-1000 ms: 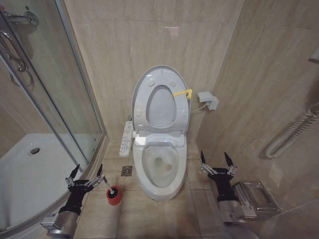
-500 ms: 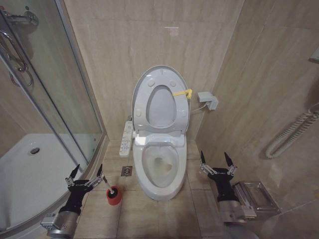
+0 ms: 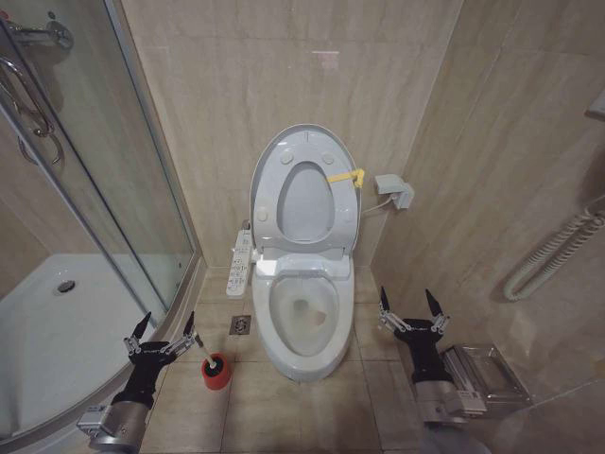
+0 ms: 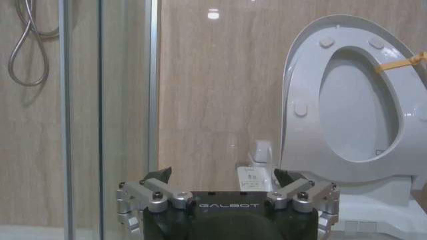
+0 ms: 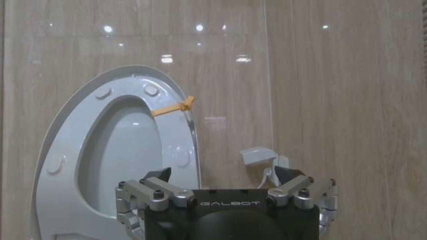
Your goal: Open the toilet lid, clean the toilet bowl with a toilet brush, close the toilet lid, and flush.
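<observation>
Covering the floor (image 3: 284,407) and both walls are beige stone-look tiles, and a curved glass shower enclosure (image 3: 113,189) with a white shower tray (image 3: 47,331) closes off the room on the robot's left. One toilet stands against the back wall, with one toilet lid (image 3: 304,194) raised upright together with the seat ring, a yellow strap (image 3: 346,177) fixed at its edge, and round bumpers visible on its underside. One toilet bowl (image 3: 302,317) lies open below it, faintly yellowed inside, sitting between the two grippers and farther forward than both. The left gripper (image 3: 163,326) hangs low over the floor with its two fingers spread wide and holding nothing; one toilet brush (image 3: 201,353) stands just beside its inner finger, the white handle leaning toward that finger and the head down in one red holder (image 3: 216,372). Whether the finger touches the handle cannot be told. A small floor drain (image 3: 240,325) lies between the holder and the bowl. One long white button panel (image 3: 242,260) juts from the toilet on the left gripper's side. The right gripper (image 3: 408,305) hovers on the other side of the bowl, fingers equally splayed and empty, with one white wall box (image 3: 394,189) high ahead of it and a white coiled hose (image 3: 553,251) on the wall beyond its outer side.
</observation>
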